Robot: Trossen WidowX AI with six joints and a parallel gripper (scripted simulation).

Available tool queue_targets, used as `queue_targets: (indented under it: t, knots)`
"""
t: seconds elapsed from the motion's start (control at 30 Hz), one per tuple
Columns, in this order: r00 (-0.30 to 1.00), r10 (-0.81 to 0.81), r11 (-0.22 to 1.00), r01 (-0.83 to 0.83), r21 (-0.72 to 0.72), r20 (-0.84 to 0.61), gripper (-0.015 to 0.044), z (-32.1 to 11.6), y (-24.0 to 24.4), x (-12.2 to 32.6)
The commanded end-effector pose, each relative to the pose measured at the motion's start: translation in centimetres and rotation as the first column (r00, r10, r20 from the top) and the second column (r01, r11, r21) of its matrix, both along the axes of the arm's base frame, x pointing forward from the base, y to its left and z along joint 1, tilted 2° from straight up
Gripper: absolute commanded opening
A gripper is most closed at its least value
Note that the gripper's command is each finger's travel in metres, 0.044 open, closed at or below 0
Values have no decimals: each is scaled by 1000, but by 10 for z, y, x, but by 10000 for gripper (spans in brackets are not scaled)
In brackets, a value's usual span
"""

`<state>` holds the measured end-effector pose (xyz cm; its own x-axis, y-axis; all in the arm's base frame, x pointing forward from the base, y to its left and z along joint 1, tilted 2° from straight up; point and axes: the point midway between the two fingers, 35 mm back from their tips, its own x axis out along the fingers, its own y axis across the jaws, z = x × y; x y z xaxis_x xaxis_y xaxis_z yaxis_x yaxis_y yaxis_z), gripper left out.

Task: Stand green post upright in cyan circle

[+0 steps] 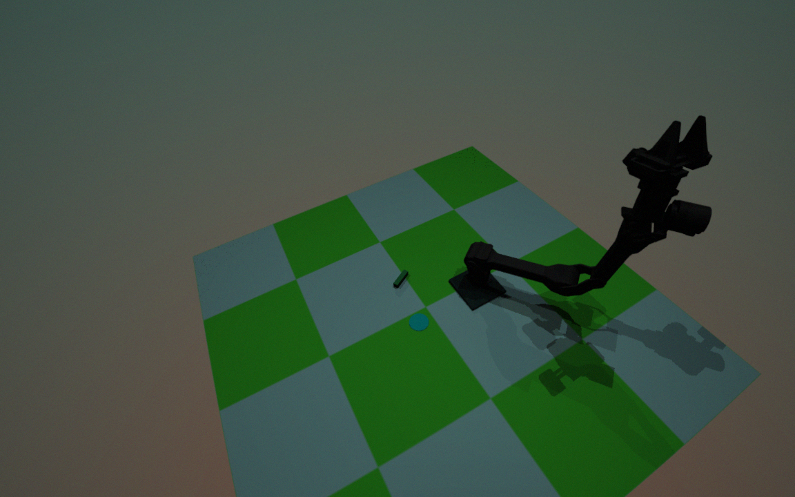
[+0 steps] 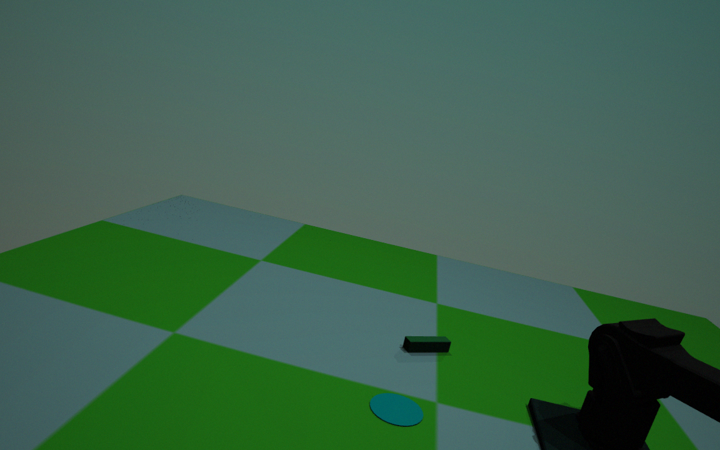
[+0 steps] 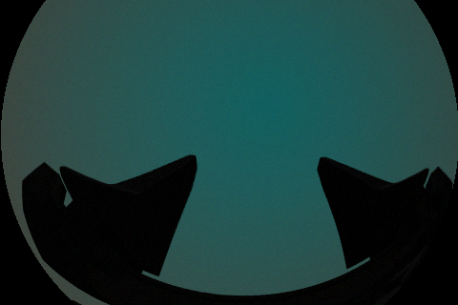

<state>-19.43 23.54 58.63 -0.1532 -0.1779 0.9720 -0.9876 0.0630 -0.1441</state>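
Top: the gripper [image 1: 687, 126] points skyward, wide open and holding nothing, well apart from the post [image 1: 400, 278], which lies flat near the circle [image 1: 417, 322].

Exterior: the post [image 2: 427, 344] lies low; fingers could nudge it aside.

Wrist: only sky between the fingers, so the approach starts blind.
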Motion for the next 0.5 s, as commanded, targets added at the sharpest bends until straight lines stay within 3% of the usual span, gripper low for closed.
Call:
queue_targets:
  t: [0.0, 0.17, 0.3, 0.47]
  knots:
    - [1000, -7, 1000, 7, 7, -6, 374, 1, -2, 1]
    - [968, -166, 969, 195, 150, -187, 242, 24, -63, 37]
    - [894, -262, 912, 353, 211, -363, 233, 36, -112, 68]
    - [713, -339, 807, 556, 199, -614, 233, 40, -178, 116]
